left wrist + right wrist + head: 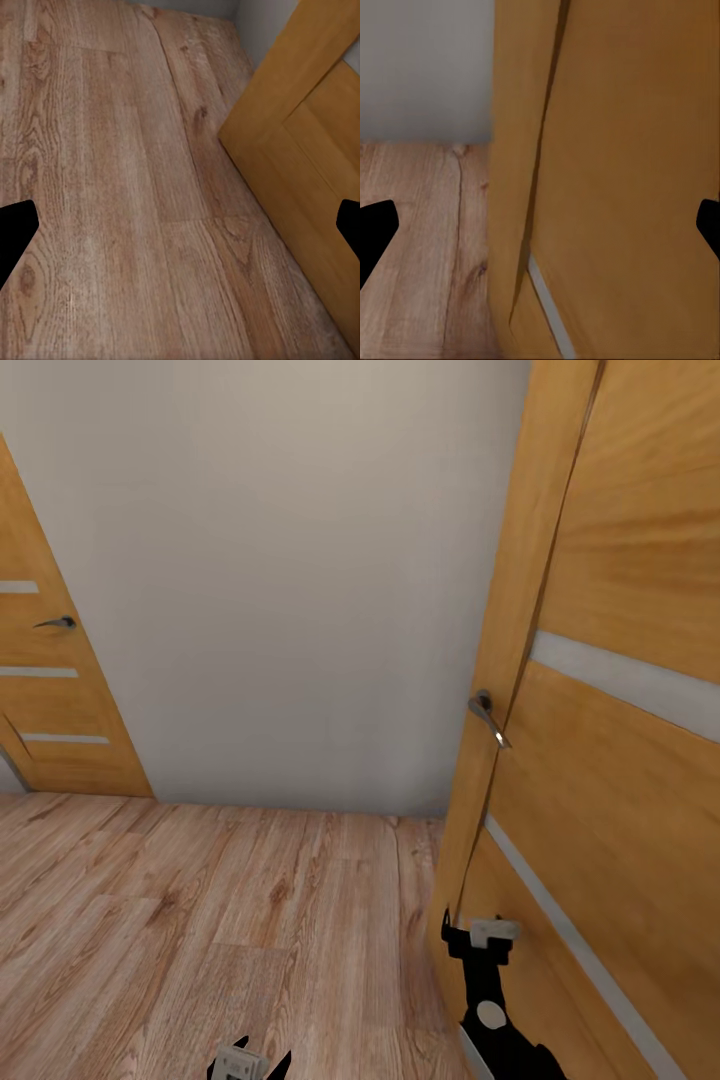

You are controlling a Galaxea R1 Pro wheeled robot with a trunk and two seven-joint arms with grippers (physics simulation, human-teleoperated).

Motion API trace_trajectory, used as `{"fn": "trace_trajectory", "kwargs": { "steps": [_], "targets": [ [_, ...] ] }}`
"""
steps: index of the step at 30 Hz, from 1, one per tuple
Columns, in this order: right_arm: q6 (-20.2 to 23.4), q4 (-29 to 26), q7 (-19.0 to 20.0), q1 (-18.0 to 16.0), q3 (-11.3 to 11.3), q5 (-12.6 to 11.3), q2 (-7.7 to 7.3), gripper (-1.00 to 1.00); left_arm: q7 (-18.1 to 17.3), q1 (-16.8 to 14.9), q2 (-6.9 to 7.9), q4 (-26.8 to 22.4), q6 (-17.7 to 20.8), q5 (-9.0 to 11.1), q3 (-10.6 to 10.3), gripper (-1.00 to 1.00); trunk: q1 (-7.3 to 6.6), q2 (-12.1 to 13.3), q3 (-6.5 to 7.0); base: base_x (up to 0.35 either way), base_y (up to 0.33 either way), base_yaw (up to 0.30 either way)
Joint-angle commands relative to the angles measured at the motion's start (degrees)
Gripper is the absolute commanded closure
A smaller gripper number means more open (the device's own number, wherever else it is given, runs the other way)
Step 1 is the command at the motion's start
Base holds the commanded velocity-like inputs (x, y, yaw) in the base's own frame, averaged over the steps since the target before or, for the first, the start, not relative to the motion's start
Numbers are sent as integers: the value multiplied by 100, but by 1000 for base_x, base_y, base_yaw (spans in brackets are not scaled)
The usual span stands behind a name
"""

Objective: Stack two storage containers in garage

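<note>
robot faces a wooden door [620, 660] on plank floor [200, 920]; both claws spread wide, empty; no container carried, stacking undone.

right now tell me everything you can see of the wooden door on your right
The door is honey-coloured wood with visible grain, crossed by pale horizontal inlay strips. A curved metal lever handle sits at its edge, where a dark seam runs between the door's edge board and its panels. It stands upright, very close, reaching down to the light wood plank floor beside a plain grey-white wall. The right claw is low against it, apparently touching or nearly so, both fingers spread and empty.
</note>
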Motion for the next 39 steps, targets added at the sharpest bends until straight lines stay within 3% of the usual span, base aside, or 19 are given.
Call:
{"fn": "trace_trajectory", "kwargs": {
  "steps": [1, 5, 6, 7, 10, 11, 17, 22, 28, 32, 39],
  "targets": [
    [-11, 62, -45, 1, 106, 0, 0, -100, -37, -3, 1, 2, -4, 61, -33, -100, 0, -3, -5, 0, 0, 0],
    [-15, 265, -17, 52, 708, -17, 7, -100, -37, -4, 1, 2, -4, 62, -33, -100, 0, -3, -5, 0, 0, 0],
    [-15, 323, 41, 117, 1069, -29, 9, -100, -37, -3, 1, 2, -4, 65, -33, -100, 0, -3, -5, 0, 0, 0],
    [-15, 346, 91, 153, 1232, -34, 12, -100, -37, -3, 1, 2, -4, 66, -33, -100, 0, -3, -5, 0, 0, 0],
    [-15, 392, 345, 291, 1575, -43, 16, -100, -37, -3, 1, 2, -4, 64, -33, -100, 0, -3, -5, 0, 0, 0],
    [-15, 411, 604, 418, 1706, -47, 15, -100, -37, -3, 1, 2, -4, 66, -33, -100, 0, -3, -5, 0, 0, 0],
    [-17, 835, 1777, 733, 1882, -152, 6, -100, -37, -3, 1, 2, -4, 68, -33, -100, 0, -3, -5, 0, 0, 0],
    [-66, 1377, 2262, 807, 1908, -455, 3, -100, -37, -4, 1, 2, -4, 69, -33, -100, 0, -3, -5, 0, 0, 0],
    [-116, 1550, 2399, 827, 1904, -1013, -15, -100, -34, -3, 1, 2, -3, 69, -29, -100, 0, -3, -5, 0, 0, 0],
    [-131, 1583, 2423, 831, 1906, -1236, -19, -100, -30, -3, 6, 2, 2, 69, -25, -100, 0, -3, -5, 0, 0, 0],
    [-139, 1594, 2431, 833, 1903, -1327, -22, -100, -35, -3, 9, 2, 5, 69, -24, -100, 0, -3, -5, 0, 0, 0]
  ]
}}
